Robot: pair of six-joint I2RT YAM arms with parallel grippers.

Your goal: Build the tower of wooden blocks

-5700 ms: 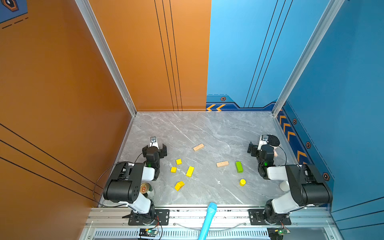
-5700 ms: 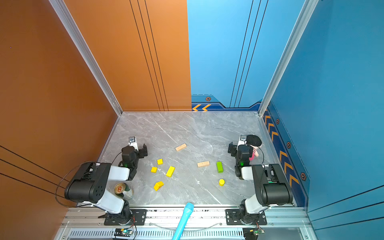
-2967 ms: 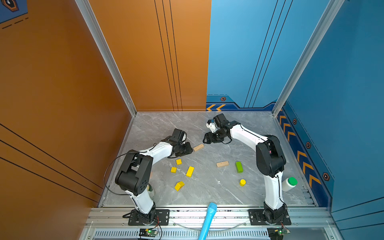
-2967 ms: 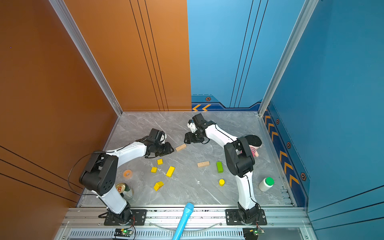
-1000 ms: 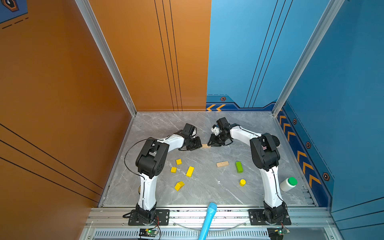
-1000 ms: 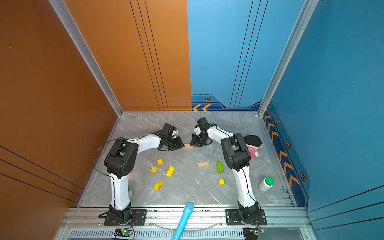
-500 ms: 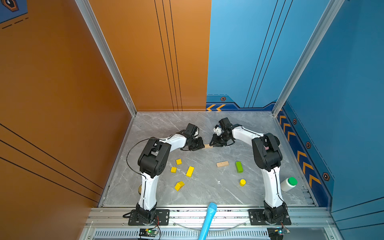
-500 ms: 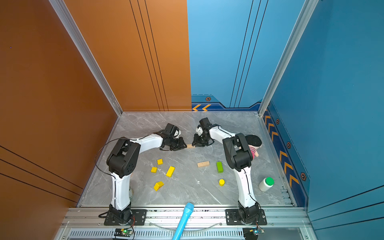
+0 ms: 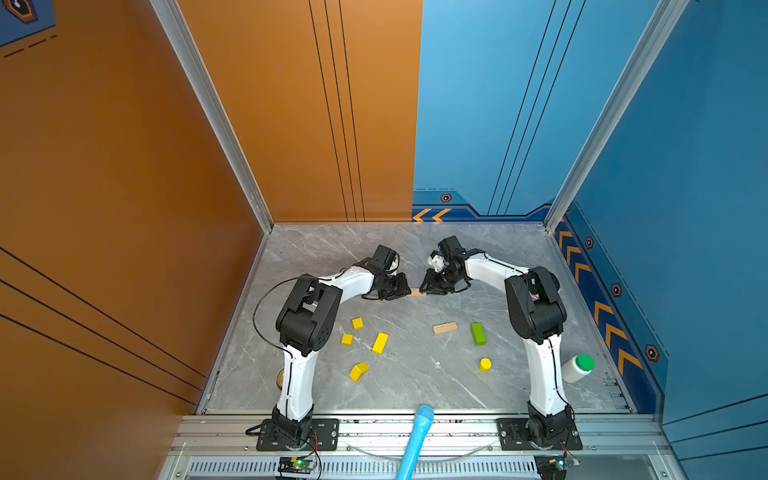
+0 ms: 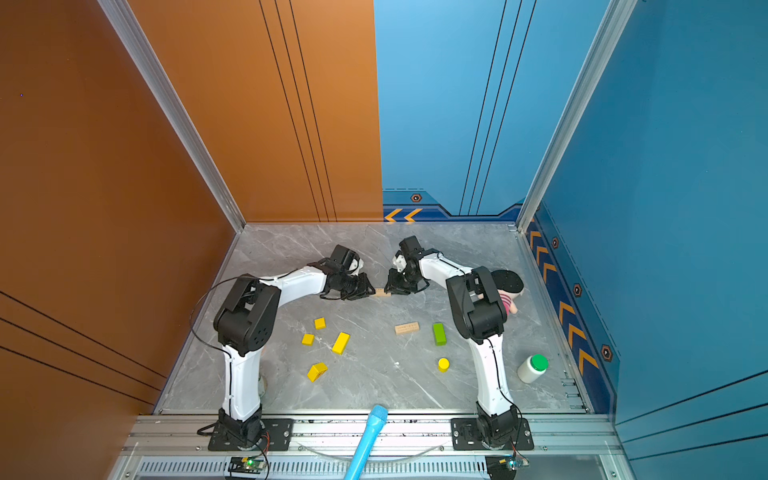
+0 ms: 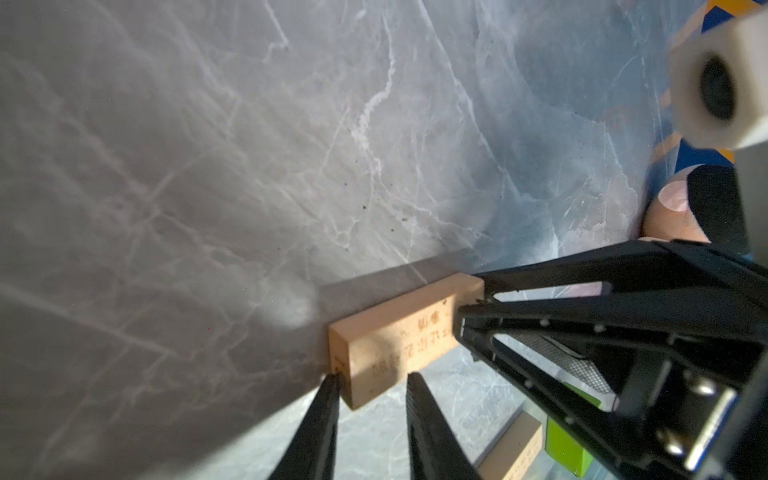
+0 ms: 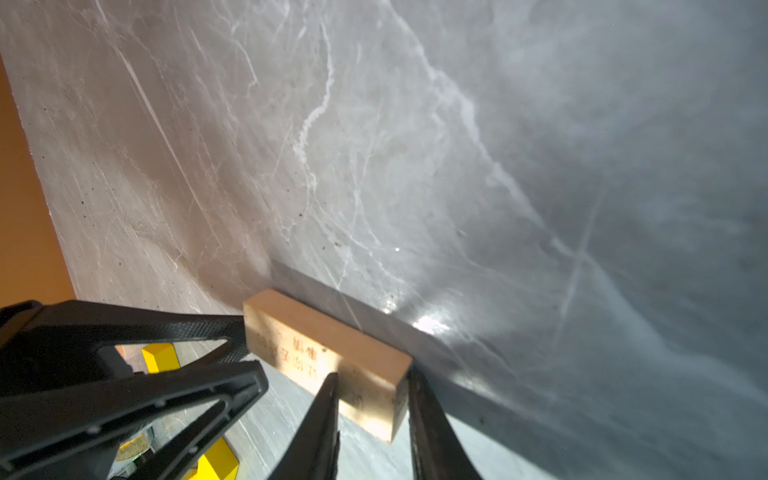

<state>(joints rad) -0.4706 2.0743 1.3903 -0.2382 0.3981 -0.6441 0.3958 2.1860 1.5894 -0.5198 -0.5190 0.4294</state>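
The tan wooden plank with printed marks [image 11: 399,336] stands on its long edge between the two hands, and no tower is begun yet. The right hand [image 12: 372,374] pinches one end. The left hand [image 11: 371,378] straddles the other end with narrowly parted fingers; I cannot tell whether they press. Held only by its ends, the plank could twist or topple flat if one hand loosens unevenly, or skid on the grey marbled surface [image 9: 415,374]. Both top views hide most of the plank under the hands. Whether it rests on the surface or hangs just clear is unclear.
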